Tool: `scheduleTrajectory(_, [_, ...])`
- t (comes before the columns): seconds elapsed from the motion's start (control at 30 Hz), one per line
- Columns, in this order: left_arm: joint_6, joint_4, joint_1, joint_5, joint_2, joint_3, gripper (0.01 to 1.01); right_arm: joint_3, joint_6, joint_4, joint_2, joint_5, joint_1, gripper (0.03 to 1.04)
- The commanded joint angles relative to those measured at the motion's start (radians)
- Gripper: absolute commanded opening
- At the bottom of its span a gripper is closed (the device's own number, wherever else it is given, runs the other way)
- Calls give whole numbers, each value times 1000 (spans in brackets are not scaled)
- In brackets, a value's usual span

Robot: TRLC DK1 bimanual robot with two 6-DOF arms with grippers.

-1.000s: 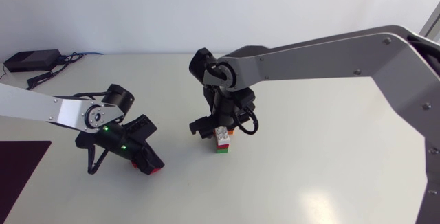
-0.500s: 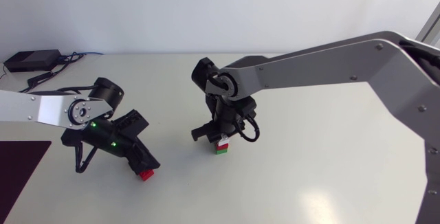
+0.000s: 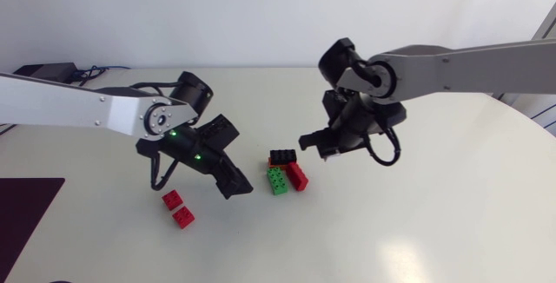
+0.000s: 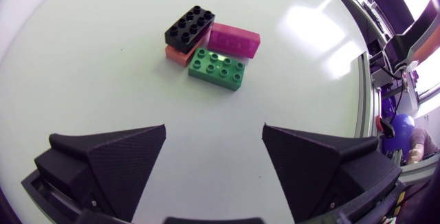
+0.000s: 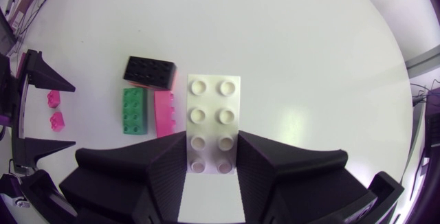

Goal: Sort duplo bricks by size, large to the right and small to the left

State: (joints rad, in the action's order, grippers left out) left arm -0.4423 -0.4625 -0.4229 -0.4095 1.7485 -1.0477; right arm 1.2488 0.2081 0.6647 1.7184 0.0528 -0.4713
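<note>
Jaws: right clamped on a white brick, left wide apart and empty

Over the table (image 3: 417, 222), we hold the long white brick (image 5: 213, 124) by both sides in our right gripper (image 5: 212, 145). Our left gripper (image 4: 214, 152) hovers near the clustered black brick (image 4: 190, 27), green brick (image 4: 218, 69) and red brick (image 3: 297, 176). Two small red bricks (image 3: 172, 199) lie farther left.

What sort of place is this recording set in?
Probably a robotics lab bench: a left arm and a right arm hang over a plain white table, with loose duplo bricks to sort.
</note>
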Motion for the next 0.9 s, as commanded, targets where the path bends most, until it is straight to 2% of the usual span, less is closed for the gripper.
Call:
scheduleTrajectory(0.0, [39, 13, -31, -17, 71, -64, 984, -98, -41, -28, -17, -1, 63, 275])
scheduleTrajectory(0.37, [136, 13, -116, -17, 232, -241, 984, -341, -154, -235, 30, -1, 306, 323])
scheduleTrajectory(0.5, [169, 13, -143, -11, 279, -261, 984, -359, -168, -252, 55, -1, 341, 559])
scheduleTrajectory(0.6, [195, 12, -149, 0, 295, -272, 984, -364, -168, -251, 55, 4, 346, 887])
scheduleTrajectory(0.87, [238, -39, -151, 28, 287, -275, 966, -342, -159, -249, -13, 19, 293, 910])
